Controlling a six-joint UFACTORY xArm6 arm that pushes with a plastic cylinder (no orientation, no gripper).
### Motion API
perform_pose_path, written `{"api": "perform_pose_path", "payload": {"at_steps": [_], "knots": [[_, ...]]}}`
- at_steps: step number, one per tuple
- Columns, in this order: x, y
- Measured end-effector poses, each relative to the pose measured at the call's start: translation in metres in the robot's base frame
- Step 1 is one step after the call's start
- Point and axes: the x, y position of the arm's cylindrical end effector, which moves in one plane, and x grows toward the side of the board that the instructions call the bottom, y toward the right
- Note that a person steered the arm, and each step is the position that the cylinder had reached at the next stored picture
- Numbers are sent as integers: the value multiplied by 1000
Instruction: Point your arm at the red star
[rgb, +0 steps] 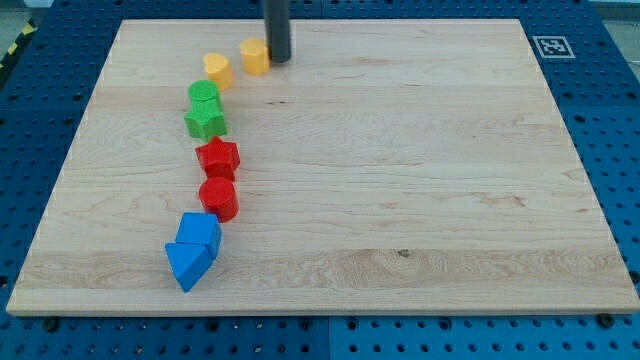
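My tip (277, 59) touches the yellow block (255, 56) at the bench's (400, 170) top; this tool is a bare rod, nothing to spread. Swing right of both greens (205, 110), stopping beside the red star (217, 157).

— What carries the blocks?
— A pale wooden board (400, 170); the blocks lie in a curving line down the view's left.
— In what order?
— From the top: yellow block (255, 56), yellow heart (217, 69), green cylinder (203, 95), green star (206, 122), red star (217, 157), red cylinder (218, 198), blue block (199, 231), blue triangle (187, 265).
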Motion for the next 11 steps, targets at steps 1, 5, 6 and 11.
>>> {"api": "perform_pose_path", "payload": {"at_steps": [1, 5, 6, 11], "knots": [[0, -33], [-6, -21], [2, 40], [203, 49]]}}
